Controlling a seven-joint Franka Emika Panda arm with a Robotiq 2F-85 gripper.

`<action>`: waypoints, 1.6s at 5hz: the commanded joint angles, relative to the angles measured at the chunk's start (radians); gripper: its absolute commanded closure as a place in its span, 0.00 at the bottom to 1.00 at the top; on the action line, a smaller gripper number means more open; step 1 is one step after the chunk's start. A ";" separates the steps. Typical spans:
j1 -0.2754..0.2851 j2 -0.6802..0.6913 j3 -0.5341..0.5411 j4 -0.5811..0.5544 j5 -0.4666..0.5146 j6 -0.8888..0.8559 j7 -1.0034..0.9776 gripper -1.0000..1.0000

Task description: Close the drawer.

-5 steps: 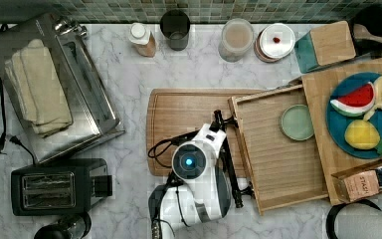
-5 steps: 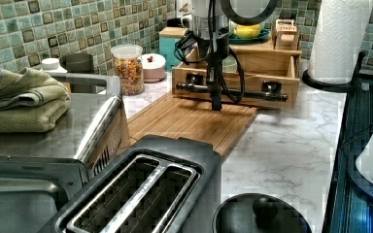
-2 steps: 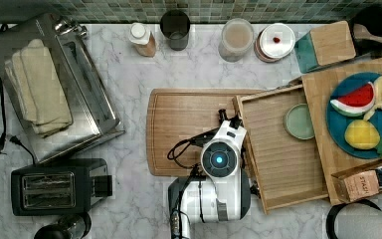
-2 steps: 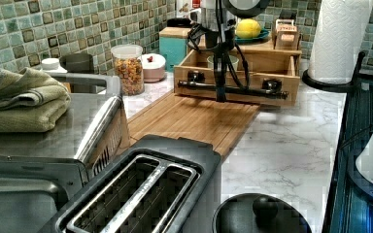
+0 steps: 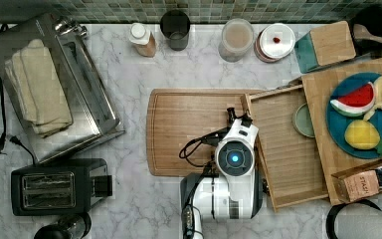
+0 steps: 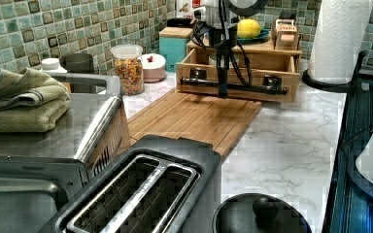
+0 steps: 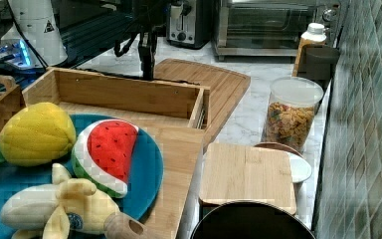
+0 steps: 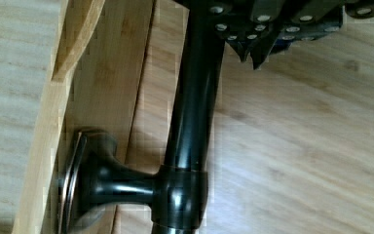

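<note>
Against the drawer (image 5: 286,149) front, our claw (image 6: 222,92) meets the black handle (image 6: 233,86). We cannot tell its grip. Beside the drawer, the cutting board (image 5: 194,129) lies bare.

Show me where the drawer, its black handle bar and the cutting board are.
drawer (image 5: 288,149), top view, on its striped floor.
handle bar (image 6: 252,88), left view, on the bar right of the gripper.
cutting board (image 5: 189,129), top view, on its bare middle.

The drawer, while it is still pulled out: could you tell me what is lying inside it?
Inside the drawer lies a small pale green dish, near the back, partly tucked under the wooden slab holding the fruit plate. The visible floor is otherwise bare; anything further under the slab is hidden.
</note>
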 commanded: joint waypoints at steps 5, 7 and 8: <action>-0.254 0.270 -0.274 0.551 0.122 -0.125 -0.357 1.00; -0.210 0.132 -0.273 0.409 0.035 -0.140 -0.189 1.00; -0.217 0.131 -0.265 0.410 0.034 -0.139 -0.188 1.00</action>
